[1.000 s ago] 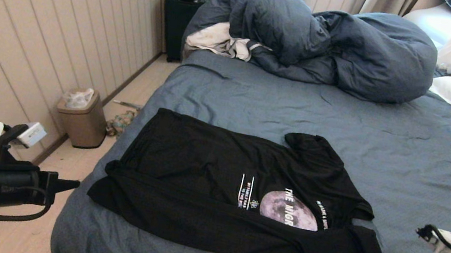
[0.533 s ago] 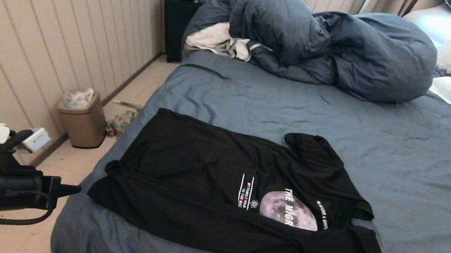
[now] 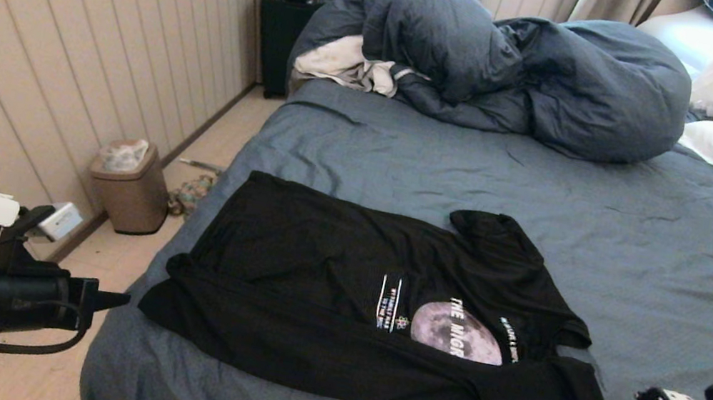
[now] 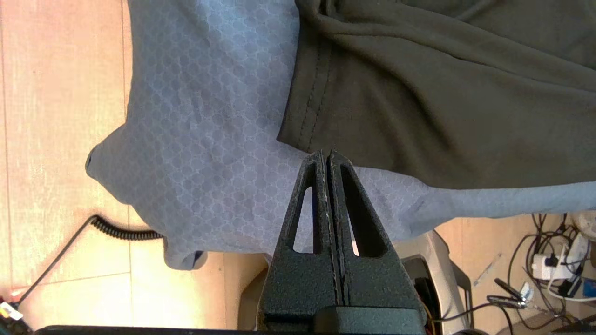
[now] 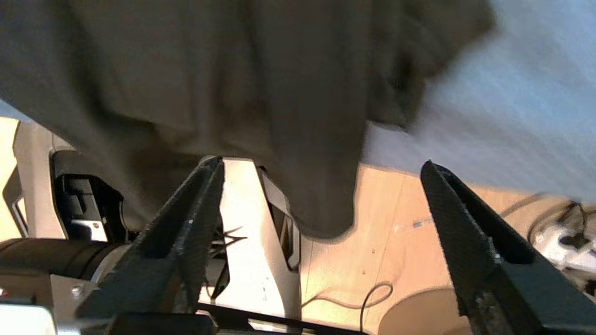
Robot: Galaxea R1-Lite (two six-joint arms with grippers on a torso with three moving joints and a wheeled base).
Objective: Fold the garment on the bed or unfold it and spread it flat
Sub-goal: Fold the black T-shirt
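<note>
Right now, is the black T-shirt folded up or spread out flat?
Partly folded. The T-shirt lies on the bed with its near edge doubled over, covering the bottom of the moon print.

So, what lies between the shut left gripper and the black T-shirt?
Only bare blue sheet. In the left wrist view the left gripper points at the black T-shirt near its hem, with nothing else between them.

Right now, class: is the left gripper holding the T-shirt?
No: the left gripper is shut on nothing, beside the T-shirt hem.
</note>
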